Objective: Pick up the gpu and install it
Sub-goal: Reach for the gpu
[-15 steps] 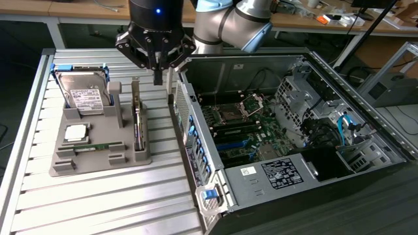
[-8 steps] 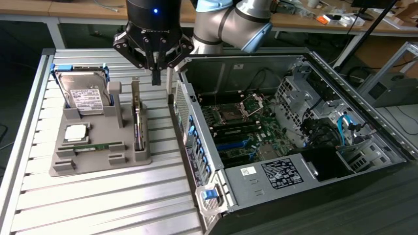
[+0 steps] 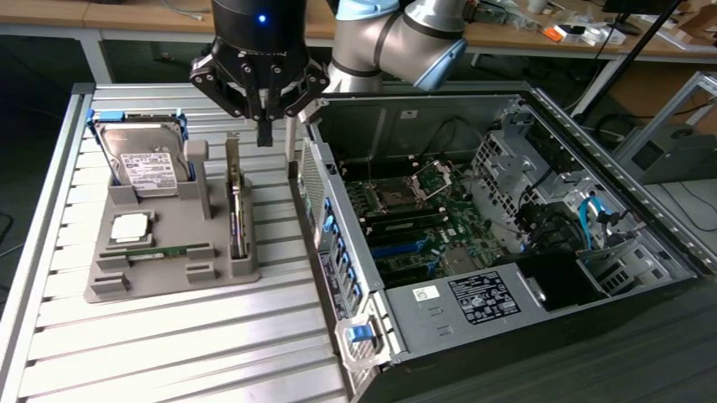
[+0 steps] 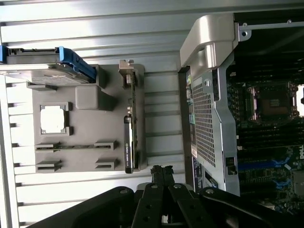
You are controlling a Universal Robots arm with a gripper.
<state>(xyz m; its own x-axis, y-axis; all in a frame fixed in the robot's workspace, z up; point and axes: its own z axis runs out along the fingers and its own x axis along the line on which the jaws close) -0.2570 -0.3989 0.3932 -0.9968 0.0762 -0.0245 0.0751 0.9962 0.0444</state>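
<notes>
Clearly nothing is installed yet — the gpu (image 3: pixel 237 206) stands on edge in its grey holder (image 3: pixel 168 273) beside the open computer case (image 3: pixel 493 210), untouched, with the end effector (image 3: pixel 265 138) poised above it — fingers narrow, empty

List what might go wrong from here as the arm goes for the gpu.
1. The tool hangs shut, above the gap between the gpu and the computer case. If it came down shut, it would likely press on the card's thin top edge rather than straddle it.
2. The gpu stands on edge in the gray holder, close to the case, so an offset descent could strike the case wall.
3. The holder's post stands beside the card and might catch the tool.
</notes>
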